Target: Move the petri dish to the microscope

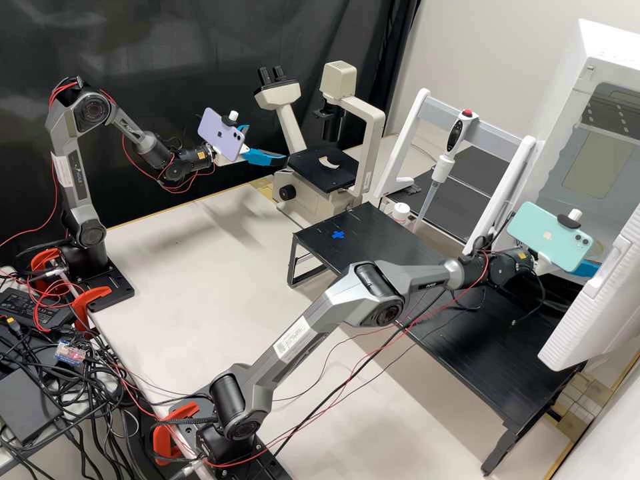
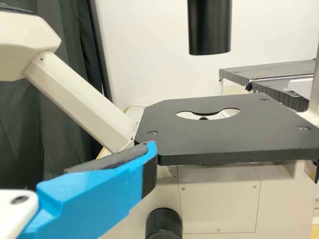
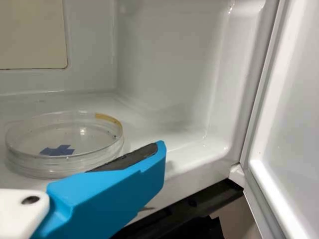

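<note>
Through the doorway of the white chamber [image 1: 610, 47] reaches my right gripper [image 1: 585, 269], partly hidden by a phone. In the right wrist view the clear petri dish [image 3: 62, 158] lies flat on the chamber floor, over a blue cross. One blue finger of my right gripper [image 3: 149, 162] stands beside the dish's near side, its dark pad bare; it is open and holds nothing. My left gripper [image 1: 267, 143] is open and empty beside the microscope [image 1: 325, 168]. The left wrist view has my left gripper [image 2: 148, 154] close to the edge of the black microscope stage [image 2: 234, 134].
A long black shelf [image 1: 373, 247] bearing a blue cross [image 1: 338, 235] stands between microscope and chamber. Behind it are a white rack with a pipette [image 1: 443, 167] and a small white-capped container [image 1: 401, 212]. The chamber door [image 1: 593, 300] hangs open; the microscope's black condenser [image 2: 210, 27] overhangs its stage.
</note>
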